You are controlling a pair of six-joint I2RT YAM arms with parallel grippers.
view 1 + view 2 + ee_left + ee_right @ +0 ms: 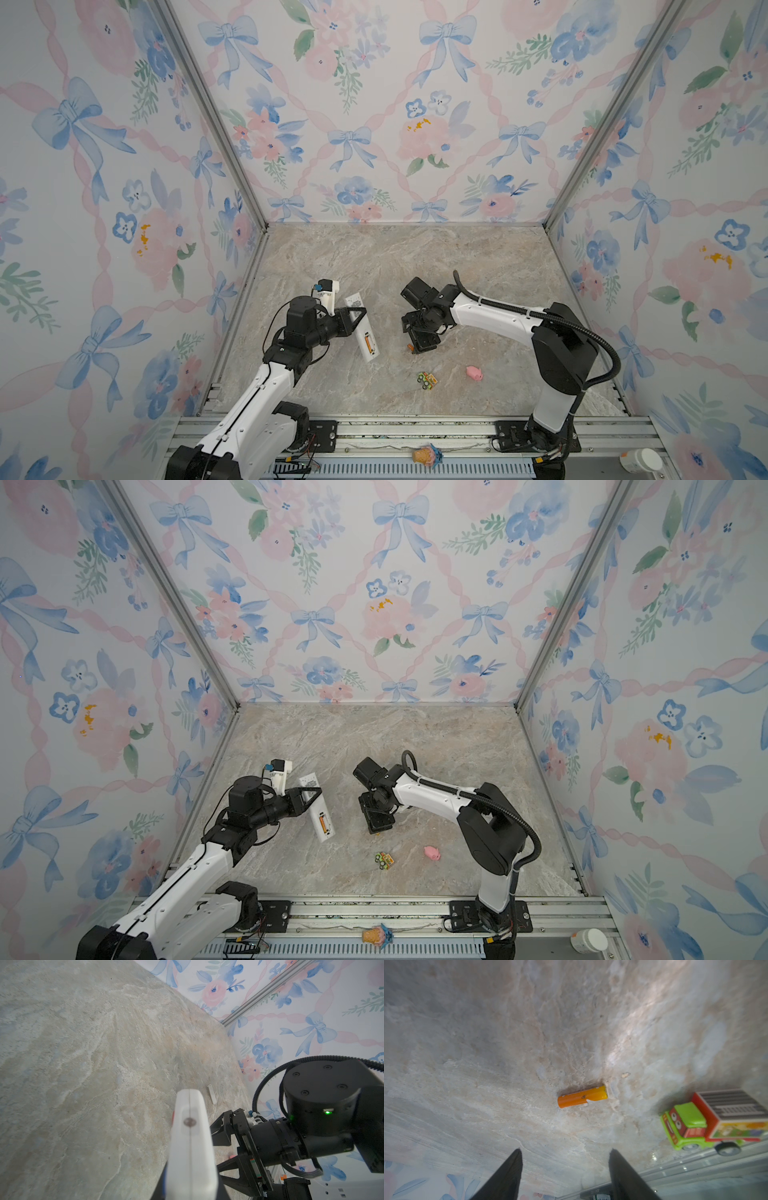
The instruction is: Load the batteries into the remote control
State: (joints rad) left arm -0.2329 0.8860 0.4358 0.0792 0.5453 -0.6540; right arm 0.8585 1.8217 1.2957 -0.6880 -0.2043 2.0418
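Observation:
In both top views my left gripper (pixel 360 316) (pixel 312 795) is shut on the remote control (pixel 362 332) (pixel 319 812). The long white remote is held tilted above the table's left side. One orange battery (pixel 367 343) (pixel 323 824) sits in its open compartment. In the left wrist view the remote (pixel 192 1142) shows end-on, with dark fingers tight on both sides. My right gripper (pixel 422 347) (pixel 565 1150) hangs open just above the table's middle. A second orange battery (pixel 582 1096) (pixel 410 347) lies on the marble ahead of its fingertips, untouched.
A small white cover piece (pixel 212 1094) lies on the marble beyond the remote. A green and red toy truck (pixel 427 380) (pixel 714 1120) and a pink pig (pixel 473 372) lie near the front. A toy (pixel 427 455) and a white jar (pixel 640 459) rest on the front rail.

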